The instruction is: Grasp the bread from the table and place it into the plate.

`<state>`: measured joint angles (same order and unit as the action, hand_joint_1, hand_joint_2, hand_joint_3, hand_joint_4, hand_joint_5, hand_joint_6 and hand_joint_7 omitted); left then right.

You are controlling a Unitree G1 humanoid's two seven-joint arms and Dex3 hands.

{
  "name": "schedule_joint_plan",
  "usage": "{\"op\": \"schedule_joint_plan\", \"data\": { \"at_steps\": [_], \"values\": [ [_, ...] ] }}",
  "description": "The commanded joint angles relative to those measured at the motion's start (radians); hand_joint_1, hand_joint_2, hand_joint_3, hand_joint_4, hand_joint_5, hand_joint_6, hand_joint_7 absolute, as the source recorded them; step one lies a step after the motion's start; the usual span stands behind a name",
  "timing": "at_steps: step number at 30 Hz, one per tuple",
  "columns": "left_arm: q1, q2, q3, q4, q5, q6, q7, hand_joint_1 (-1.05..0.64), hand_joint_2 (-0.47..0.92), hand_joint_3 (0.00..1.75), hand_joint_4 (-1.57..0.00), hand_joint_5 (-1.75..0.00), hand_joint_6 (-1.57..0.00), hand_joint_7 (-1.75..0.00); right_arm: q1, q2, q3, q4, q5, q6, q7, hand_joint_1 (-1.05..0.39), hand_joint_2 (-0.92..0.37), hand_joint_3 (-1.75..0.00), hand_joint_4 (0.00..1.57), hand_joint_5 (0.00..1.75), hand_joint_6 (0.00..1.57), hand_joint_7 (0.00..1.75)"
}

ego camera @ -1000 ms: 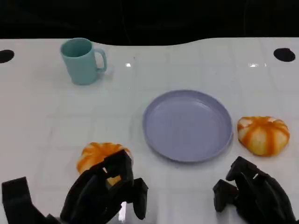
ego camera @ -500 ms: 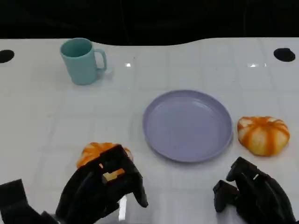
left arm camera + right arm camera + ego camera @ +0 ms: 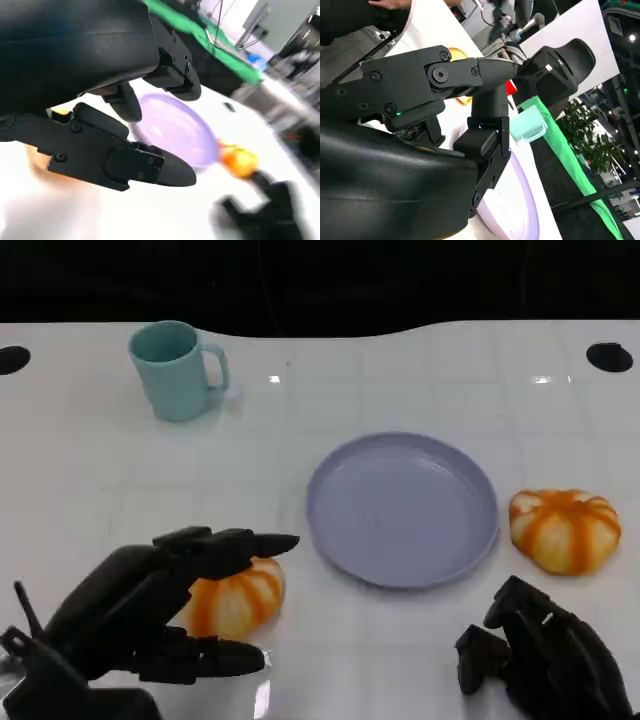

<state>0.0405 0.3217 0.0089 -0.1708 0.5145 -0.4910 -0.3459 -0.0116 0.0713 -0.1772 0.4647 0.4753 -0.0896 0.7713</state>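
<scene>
On the white surface (image 3: 90, 470), the left hand (image 3: 150, 610) spreads its fingers (image 3: 235, 541) above one bread (image 3: 232, 597), not clasping it. Beside the lilac plate (image 3: 402, 508) lies another bread (image 3: 563, 529); the right hand (image 3: 540, 655) rests clenched, holding nothing.

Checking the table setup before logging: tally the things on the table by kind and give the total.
Bread: 2, one by the left robot hand, one right of the plate
Plate: 1
Mug: 1
Total: 4
</scene>
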Motion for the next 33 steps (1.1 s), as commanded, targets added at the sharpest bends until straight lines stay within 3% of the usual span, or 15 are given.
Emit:
{"op": "schedule_joint_plan", "data": {
  "at_steps": [1, 5, 7, 10, 21, 28, 29, 30, 31, 32, 33],
  "values": [
    [0.000, 0.076, -0.024, -0.098, 0.275, 0.053, 0.080, -0.77, 0.92, 0.06, -0.17, -0.53, -0.28, -0.01, 0.002, -0.005, 0.000, 0.004, 0.005, -0.002, 0.000, -0.55, -0.92, -0.25, 0.77, 1.68, 0.70, 1.40],
    [-0.014, 0.115, -0.086, -0.155, 0.466, 0.174, 0.003, -0.80, 0.92, 0.09, -0.15, -0.37, -0.21, 0.00, 0.002, -0.004, 0.000, 0.004, 0.007, -0.005, 0.006, -0.55, -0.92, -0.26, 0.77, 1.68, 0.69, 1.40],
    [-0.032, 0.119, -0.123, -0.136, 0.523, 0.208, 0.010, -0.80, 0.91, 0.03, -0.24, -0.23, -0.23, -0.01, 0.003, -0.003, 0.000, 0.002, 0.008, -0.003, 0.002, -0.55, -0.92, -0.26, 0.77, 1.68, 0.69, 1.40],
    [-0.066, 0.114, -0.172, -0.072, 0.545, 0.248, 0.015, -0.78, 0.88, 0.00, -0.28, -0.17, -0.25, -0.01, 0.004, -0.003, 0.001, -0.002, 0.004, -0.001, -0.003, -0.56, -0.92, -0.25, 0.78, 1.68, 0.70, 1.40],
    [-0.240, 0.101, -0.337, 0.289, 0.553, 0.320, 0.112, -0.68, 0.88, 0.01, -0.36, -0.13, -0.25, 0.00, 0.005, -0.007, 0.000, -0.007, 0.007, 0.002, -0.004, -0.56, -0.92, -0.25, 0.78, 1.68, 0.69, 1.40],
    [-0.341, 0.079, -0.415, 0.558, 0.513, 0.291, 0.303, -0.46, 0.92, 0.08, -0.58, -0.21, -0.44, -0.06, 0.013, -0.009, -0.004, -0.003, 0.010, 0.001, -0.001, -0.55, -0.92, -0.25, 0.78, 1.68, 0.69, 1.40],
    [-0.351, 0.075, -0.422, 0.593, 0.503, 0.278, 0.346, -0.40, 0.92, 0.12, -0.56, -0.63, -0.59, -0.05, 0.014, -0.010, -0.006, -0.002, 0.012, 0.002, 0.001, -0.55, -0.92, -0.23, 0.78, 1.67, 0.69, 1.40],
    [-0.359, 0.072, -0.427, 0.626, 0.490, 0.261, 0.389, -0.37, 0.92, 0.15, -0.50, -0.89, -0.67, -0.04, 0.014, -0.011, -0.007, 0.000, 0.014, 0.004, 0.005, -0.55, -0.92, -0.23, 0.78, 1.67, 0.70, 1.39],
    [-0.368, 0.072, -0.433, 0.662, 0.482, 0.235, 0.452, -0.35, 0.92, 0.17, -0.50, -1.07, -0.75, -0.05, 0.014, -0.013, -0.008, 0.002, 0.015, 0.004, 0.008, -0.55, -0.92, -0.23, 0.78, 1.67, 0.70, 1.39],
    [-0.375, 0.073, -0.438, 0.690, 0.472, 0.210, 0.501, -0.32, 0.92, 0.31, -0.61, -1.22, -0.93, -0.10, 0.013, -0.015, -0.007, 0.003, 0.011, 0.003, 0.008, -0.55, -0.92, -0.24, 0.78, 1.68, 0.69, 1.40],
    [-0.382, 0.073, -0.437, 0.726, 0.454, 0.170, 0.566, -0.31, 0.91, 0.39, -0.68, -1.25, -1.03, -0.13, 0.013, -0.016, -0.006, 0.004, 0.009, 0.002, 0.007, -0.55, -0.92, -0.24, 0.78, 1.68, 0.69, 1.40]
  ]
}}
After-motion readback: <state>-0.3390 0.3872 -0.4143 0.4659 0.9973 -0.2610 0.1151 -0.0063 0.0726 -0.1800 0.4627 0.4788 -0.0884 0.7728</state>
